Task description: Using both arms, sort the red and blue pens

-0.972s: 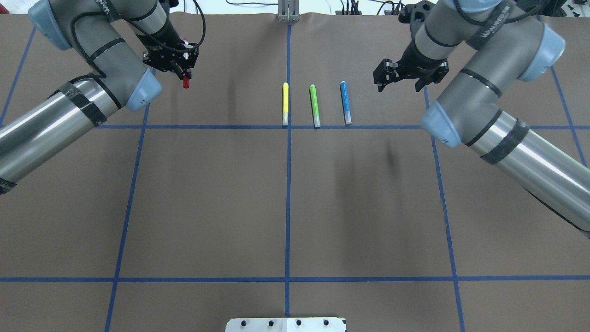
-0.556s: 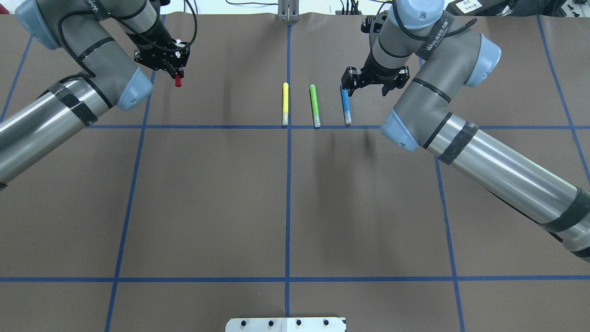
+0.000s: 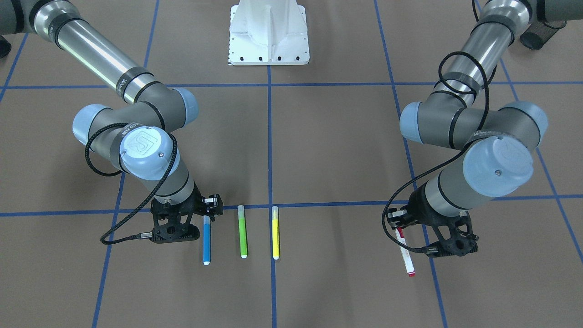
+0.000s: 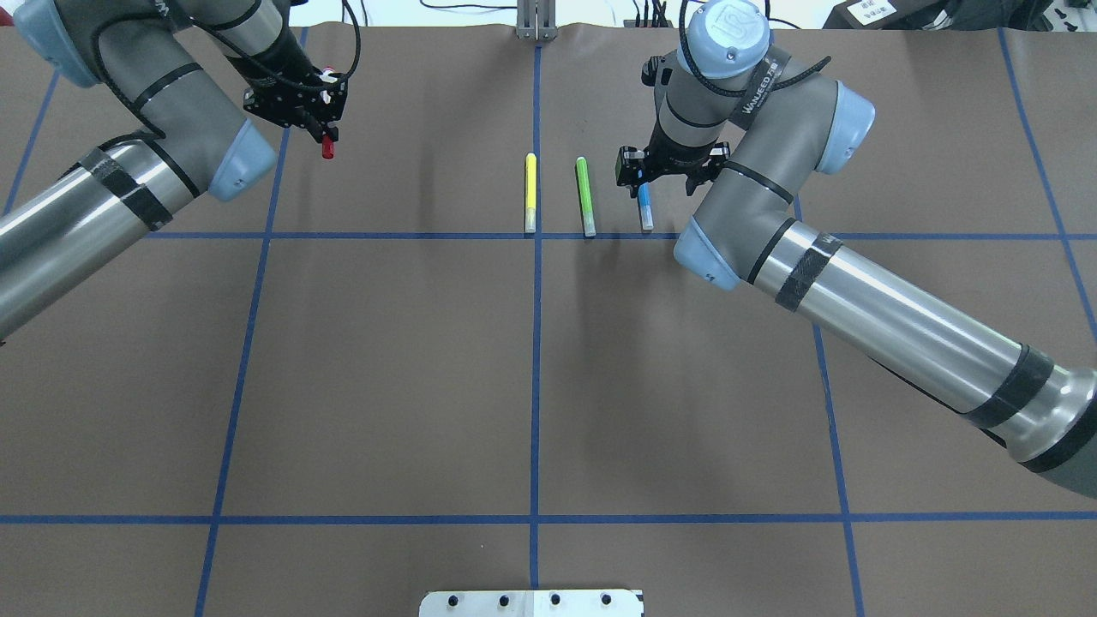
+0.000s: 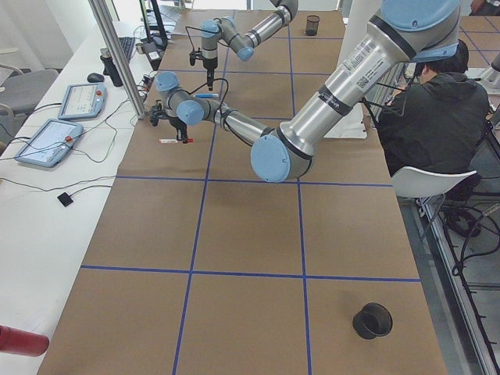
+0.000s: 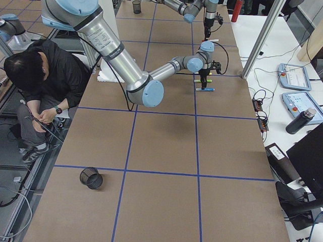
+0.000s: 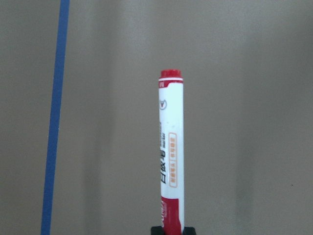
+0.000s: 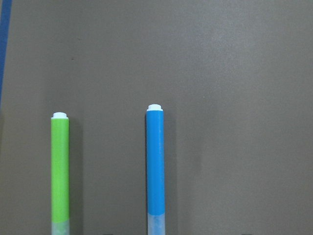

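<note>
The red pen (image 4: 326, 149) has a white barrel and a red end. My left gripper (image 4: 320, 130) is shut on its cap end at the far left of the mat. In the front view it sticks out level from that gripper (image 3: 399, 223), red pen (image 3: 406, 255) low over the mat. The left wrist view shows the red pen (image 7: 171, 152) running straight ahead. The blue pen (image 4: 644, 210) lies flat right of centre. My right gripper (image 4: 653, 174) hovers open above it. In the right wrist view the blue pen (image 8: 155, 166) is centred.
A green pen (image 4: 585, 195) and a yellow pen (image 4: 530, 193) lie parallel just left of the blue one. The green pen (image 8: 60, 171) also shows in the right wrist view. A black mesh cup (image 6: 92, 178) stands near the table's end. A person (image 6: 45, 75) sits beside the table.
My right arm has swung in leftward from the right side until its gripper is over the blue pen. My left gripper has carried the red pen slightly further left.
</note>
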`<state>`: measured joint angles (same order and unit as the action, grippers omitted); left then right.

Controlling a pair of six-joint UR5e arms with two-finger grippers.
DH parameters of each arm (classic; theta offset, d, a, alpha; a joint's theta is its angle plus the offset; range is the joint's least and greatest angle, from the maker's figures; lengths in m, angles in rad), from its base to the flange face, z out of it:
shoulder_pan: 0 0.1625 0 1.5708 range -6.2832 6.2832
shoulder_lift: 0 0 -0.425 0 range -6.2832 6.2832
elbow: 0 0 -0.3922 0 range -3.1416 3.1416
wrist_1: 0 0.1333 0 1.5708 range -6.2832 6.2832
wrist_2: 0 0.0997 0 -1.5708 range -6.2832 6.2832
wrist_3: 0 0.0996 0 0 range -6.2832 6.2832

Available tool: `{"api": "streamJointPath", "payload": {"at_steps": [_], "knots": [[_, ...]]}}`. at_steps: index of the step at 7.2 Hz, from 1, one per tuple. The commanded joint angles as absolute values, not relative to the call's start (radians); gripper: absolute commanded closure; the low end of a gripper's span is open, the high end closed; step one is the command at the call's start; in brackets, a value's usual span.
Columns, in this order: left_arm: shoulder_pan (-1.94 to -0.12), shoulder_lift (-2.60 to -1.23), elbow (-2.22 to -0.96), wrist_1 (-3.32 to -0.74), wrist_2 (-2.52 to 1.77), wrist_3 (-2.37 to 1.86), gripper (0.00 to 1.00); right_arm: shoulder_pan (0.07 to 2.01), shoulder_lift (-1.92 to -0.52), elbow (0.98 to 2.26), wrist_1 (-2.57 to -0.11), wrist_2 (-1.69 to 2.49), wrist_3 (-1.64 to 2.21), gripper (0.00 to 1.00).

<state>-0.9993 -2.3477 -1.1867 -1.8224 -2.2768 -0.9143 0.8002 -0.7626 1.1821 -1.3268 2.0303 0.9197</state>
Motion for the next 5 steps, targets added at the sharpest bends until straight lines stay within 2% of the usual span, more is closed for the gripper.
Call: {"api": "streamJointPath", "payload": {"at_steps": [1, 5], "knots": [[-1.0, -2.347, -1.192, -1.824, -2.279, -0.914, 1.0, 0.784, -0.746, 1.123, -1.298, 2.026, 0.919, 0.21], [-1.0, -2.345, -1.193, -1.824, -2.279, -0.914, 1.0, 0.765, -0.732, 1.1, -1.293, 2.026, 0.914, 0.28]]}}
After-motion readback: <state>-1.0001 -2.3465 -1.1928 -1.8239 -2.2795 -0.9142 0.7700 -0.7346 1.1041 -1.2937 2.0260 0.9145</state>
